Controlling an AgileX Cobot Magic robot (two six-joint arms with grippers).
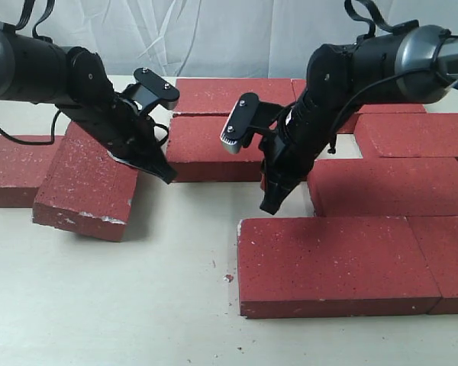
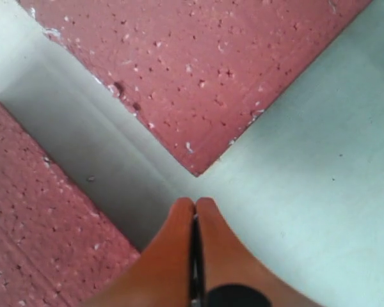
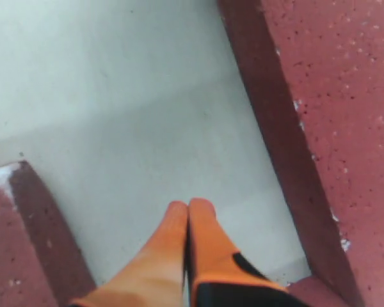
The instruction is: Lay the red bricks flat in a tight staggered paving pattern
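Noting the stray red brick (image 1: 88,187) askew at left, long axis skewed from the laid rows (image 1: 328,263), we find the left gripper (image 1: 168,175) pinched shut and empty just right of it, nearest; the right gripper (image 1: 269,206), also shut empty, hangs over bare table (image 1: 137,305); no writing legible.

Your exterior view looks down across the table (image 1: 99,305) from above; both wrist views peer closely at its red bricks (image 1: 328,263).
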